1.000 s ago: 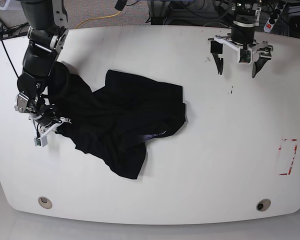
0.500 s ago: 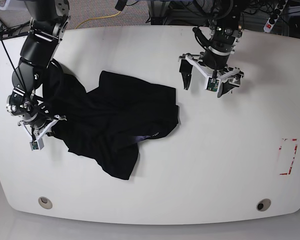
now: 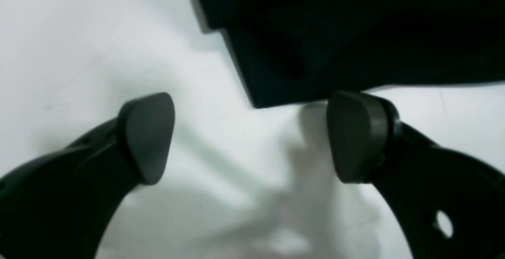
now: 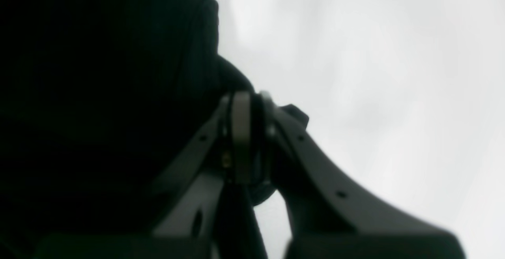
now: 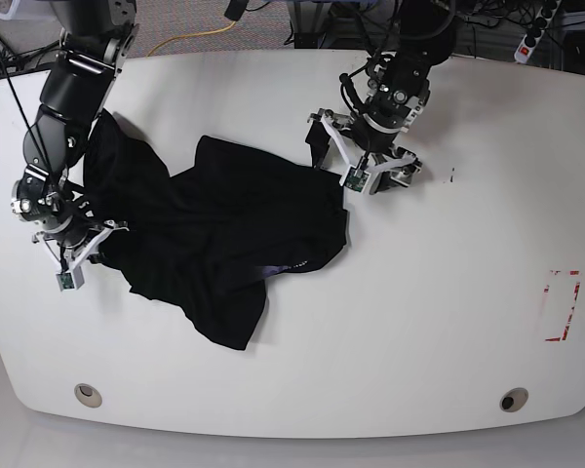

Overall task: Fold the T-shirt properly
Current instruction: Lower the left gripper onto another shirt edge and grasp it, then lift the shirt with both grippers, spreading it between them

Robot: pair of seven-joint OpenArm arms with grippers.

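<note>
Left end effector (image 5: 357,163) hangs with its jaws spread wide and nothing between them, poised over the white desk (image 5: 448,322) at the shirt's far corner. In the left wrist view the two dark fingertips (image 3: 148,136) frame a patch of bare desk, and a corner of the black T-shirt (image 3: 335,34) lies just ahead of them, its lower edge running close by the fingertip on that view's right side; whether the pad touches the cloth cannot be told.

Right end effector (image 5: 75,252) is clenched on the T-shirt (image 5: 234,224) at the opposite edge of the cloth. In the right wrist view its fingers (image 4: 240,132) are pressed together with black fabric bunched against and around them, and pale desk showing beyond.

Between the two end effectors the T-shirt lies crumpled on the desk, rumpled into ridges, with one lobe reaching toward the near edge of the desk. A faint print-like mark can be made out on the upturned side. Well away from the left end effector, near the desk's side edge, sits a red marking (image 5: 563,304); two round fittings (image 5: 88,394) sit along the near edge.
</note>
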